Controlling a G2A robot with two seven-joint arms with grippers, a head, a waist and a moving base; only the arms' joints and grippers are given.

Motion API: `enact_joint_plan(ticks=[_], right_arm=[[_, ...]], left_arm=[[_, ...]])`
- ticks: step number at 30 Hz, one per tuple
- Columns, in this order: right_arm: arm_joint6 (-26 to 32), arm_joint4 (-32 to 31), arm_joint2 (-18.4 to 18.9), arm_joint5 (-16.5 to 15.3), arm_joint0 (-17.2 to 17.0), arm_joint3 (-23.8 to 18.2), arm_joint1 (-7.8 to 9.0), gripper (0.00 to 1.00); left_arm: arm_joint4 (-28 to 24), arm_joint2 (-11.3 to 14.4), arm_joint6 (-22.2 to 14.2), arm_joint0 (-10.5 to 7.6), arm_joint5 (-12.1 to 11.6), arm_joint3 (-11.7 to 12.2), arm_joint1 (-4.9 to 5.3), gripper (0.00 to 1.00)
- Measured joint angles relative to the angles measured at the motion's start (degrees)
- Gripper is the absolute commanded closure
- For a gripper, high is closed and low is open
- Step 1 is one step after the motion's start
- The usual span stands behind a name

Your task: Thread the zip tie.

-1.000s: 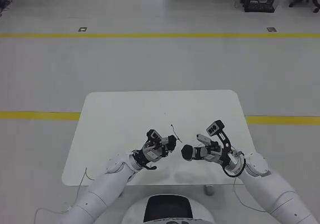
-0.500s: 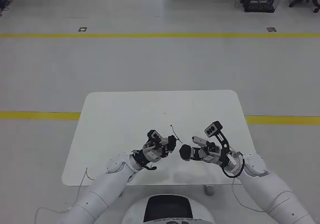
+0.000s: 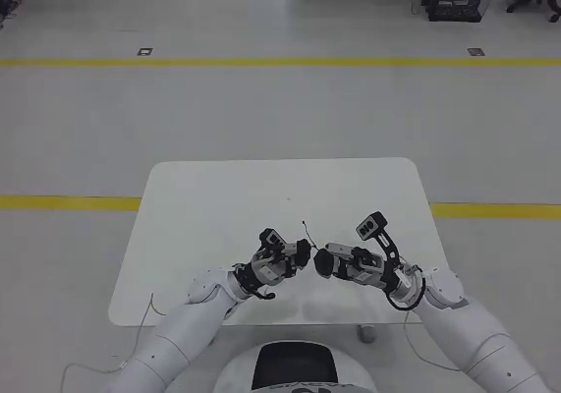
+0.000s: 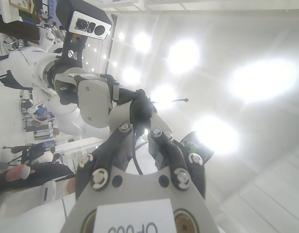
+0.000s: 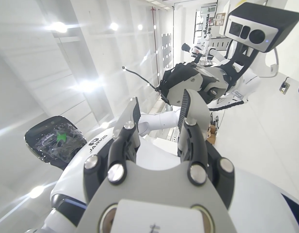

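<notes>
A thin black zip tie [image 3: 306,233] stands above the near middle of the white table [image 3: 211,206]. My left gripper [image 3: 299,253] is shut on its lower part. In the left wrist view the left gripper [image 4: 142,107] pinches the zip tie [image 4: 179,100], whose free end pokes out beyond the pads. My right gripper [image 3: 321,262] sits close beside the left one, open. In the right wrist view the right gripper [image 5: 160,110] faces the left gripper [image 5: 185,81], and the zip tie [image 5: 137,75] rises from it, its lower end just past my open fingertips.
Both arms hover over the table's front edge [image 3: 260,322]. The far half of the tabletop is bare. Grey floor with yellow lines [image 3: 54,202] surrounds the table.
My right gripper has shifted left, closing most of the gap to the left gripper. The left gripper and the zip tie have barely moved.
</notes>
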Motion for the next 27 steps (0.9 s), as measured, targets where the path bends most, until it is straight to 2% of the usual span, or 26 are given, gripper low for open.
enact_joint_plan(ticks=[6, 11, 27], right_arm=[[0.22, -0.30, 0.35, 0.06, -0.15, 0.10, -0.29, 0.79], [0.68, -0.53, 0.62, 0.09, -0.33, 0.24, -0.50, 0.85], [1.57, -1.06, 1.66, 0.81, -0.55, 0.47, -1.14, 0.91]], left_arm=[[0.21, 0.07, -0.10, 0.05, 0.33, -0.07, 0.05, 1.00], [0.40, 0.18, -0.11, 0.14, 0.43, -0.11, 0.07, 1.00], [0.68, 0.47, 0.04, 0.02, 0.60, -0.15, 0.09, 1.00]])
